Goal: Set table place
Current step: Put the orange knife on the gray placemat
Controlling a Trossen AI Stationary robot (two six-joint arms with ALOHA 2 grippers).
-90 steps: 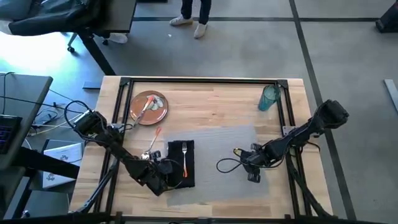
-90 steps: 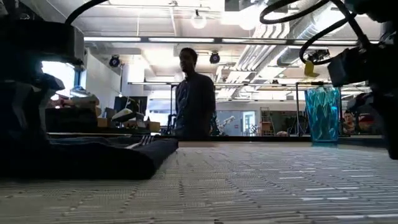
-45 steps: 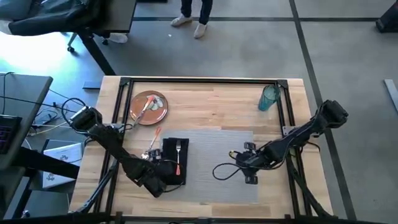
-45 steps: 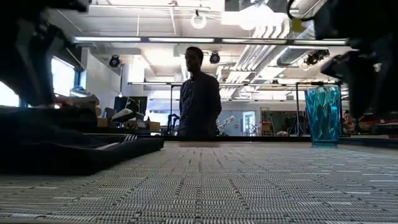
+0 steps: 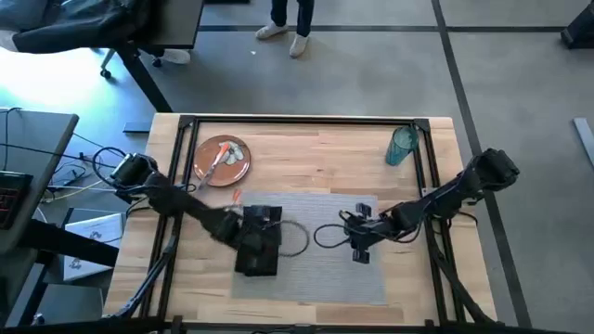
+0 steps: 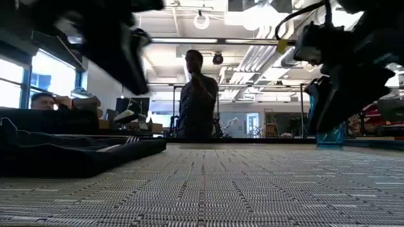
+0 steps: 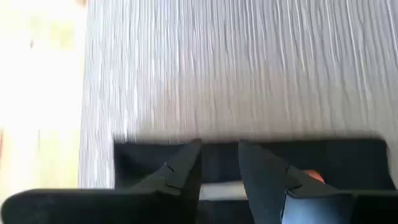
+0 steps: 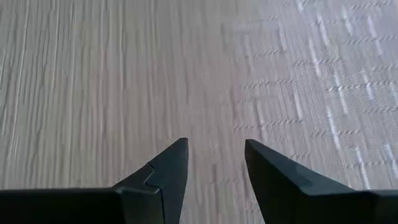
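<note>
Lying flat on the grey woven placemat (image 5: pixel 316 243), the black napkin (image 5: pixel 258 252) sits directly under the left gripper (image 7: pixel 219 149), its fingers slightly apart and empty, while the right gripper (image 8: pixel 214 152) hovers over bare mat, fingers apart.

Daylight floods the high view from the far left, bleaching the floor beside the desk to white, while the table (image 5: pixel 316 153) is lit evenly with only soft shadows under the arms. The low view is strongly backlit: ceiling lamps (image 6: pixel 202 20) and a window (image 6: pixel 12 82) on the left glare, so the standing person (image 6: pixel 197 98), the napkin (image 6: pixel 76 154) and both arms read as dark silhouettes, the arms smeared by motion blur. The near placemat (image 6: pixel 240 189) weave is soft, out of focus. In the left wrist view the bare wood (image 7: pixel 37 74) is overexposed, and the placemat streaks with blur.
</note>
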